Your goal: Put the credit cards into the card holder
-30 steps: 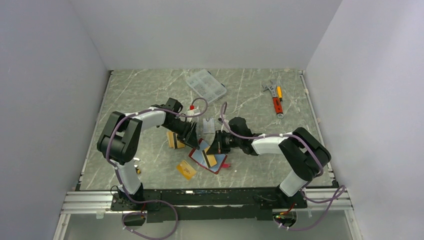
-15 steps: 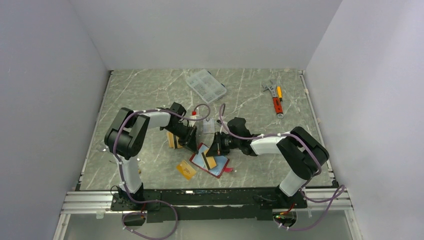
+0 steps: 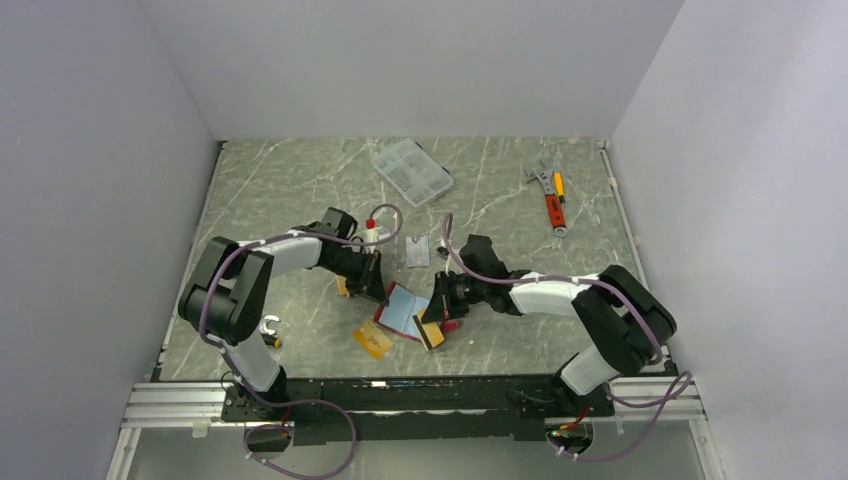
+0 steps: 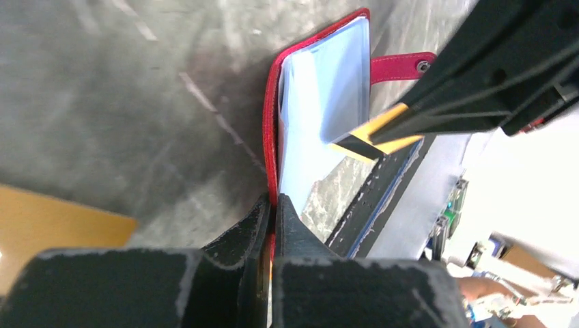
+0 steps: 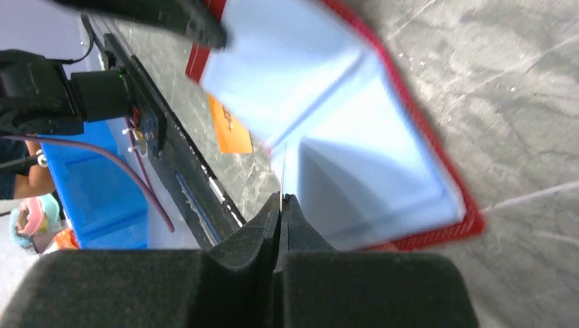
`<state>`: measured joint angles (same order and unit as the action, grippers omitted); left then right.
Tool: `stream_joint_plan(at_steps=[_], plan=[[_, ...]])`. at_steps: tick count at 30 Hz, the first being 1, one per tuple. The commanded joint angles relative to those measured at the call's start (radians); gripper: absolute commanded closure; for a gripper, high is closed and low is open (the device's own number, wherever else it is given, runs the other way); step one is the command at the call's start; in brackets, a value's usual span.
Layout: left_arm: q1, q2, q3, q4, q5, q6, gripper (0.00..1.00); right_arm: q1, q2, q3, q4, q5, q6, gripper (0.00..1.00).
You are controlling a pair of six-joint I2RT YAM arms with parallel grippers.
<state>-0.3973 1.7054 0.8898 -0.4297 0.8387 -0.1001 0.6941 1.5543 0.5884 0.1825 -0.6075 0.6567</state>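
While my left pincer is clenched on the red cover edge of the card holder, the holder lies spread open on the table. Its light blue inside is turned up and its snap tab sticks out on the side away from my left pincer. My right pincer is clamped tight on an orange-gold card with a black stripe. From the right wrist that card is seen edge-on, only a fine line rising from between the fingers. Its striped end hangs over the holder's blue inside, at the holder's near edge in the top view, and I cannot tell whether it touches a pocket. A plain orange card lies flat on the table just beside the holder, on its near left side. Another orange card lies to the left of the holder, partly hidden beneath my left arm. A silver-grey card lies flat beyond the holder, apart from it. Farther beyond the holder sits a clear compartment box, and well off to the holder's far right lie a few hand tools.
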Motion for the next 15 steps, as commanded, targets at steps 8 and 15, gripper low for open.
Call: stream_joint_plan(at_steps=[8, 15], plan=[[0.066, 0.025, -0.075, 0.188, 0.110, -0.193, 0.85, 0.079, -0.066, 0.123, -0.250, 0.188, -0.132, 1.00], [0.044, -0.005, -0.161, 0.292, 0.131, -0.265, 0.72, 0.062, -0.015, 0.206, -0.197, 0.159, -0.081, 1.00]])
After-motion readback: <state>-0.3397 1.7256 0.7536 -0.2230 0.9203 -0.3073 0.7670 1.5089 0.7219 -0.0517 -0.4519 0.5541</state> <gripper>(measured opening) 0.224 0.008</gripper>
